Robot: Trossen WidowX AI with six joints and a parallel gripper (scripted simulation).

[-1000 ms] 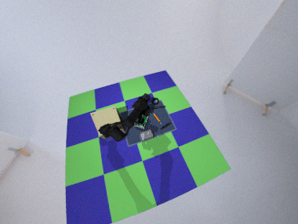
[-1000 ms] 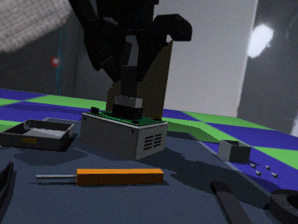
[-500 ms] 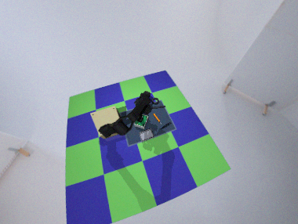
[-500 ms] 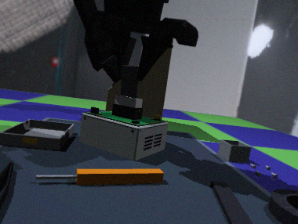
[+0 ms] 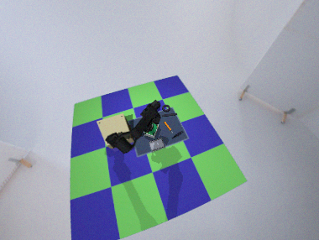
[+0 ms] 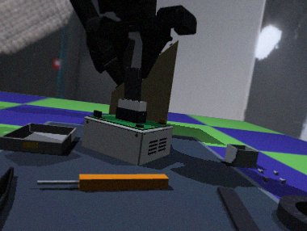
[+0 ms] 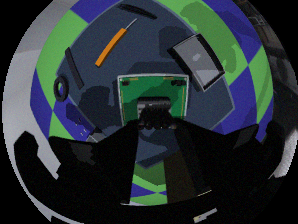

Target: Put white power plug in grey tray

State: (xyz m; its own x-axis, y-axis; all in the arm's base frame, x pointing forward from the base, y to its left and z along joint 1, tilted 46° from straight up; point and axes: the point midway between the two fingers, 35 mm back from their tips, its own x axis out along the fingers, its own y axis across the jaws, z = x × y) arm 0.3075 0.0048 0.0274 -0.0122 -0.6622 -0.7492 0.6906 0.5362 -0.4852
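Two dark fingers of my claw (image 6: 133, 84) (image 7: 157, 124) clamp the mostly dark, blocky plug (image 6: 132, 105); a grey rectangular tray (image 6: 64, 146) (image 7: 218, 79) sits at wrist-view two o'clock.

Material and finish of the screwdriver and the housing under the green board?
Screwdriver: handle probably matte plastic, flat orange; shaft likely bare metal, thin and silvery-grey.
Housing: painted metal or plastic, can't tell which; smooth, pale grey, crisp edges, slotted vents.
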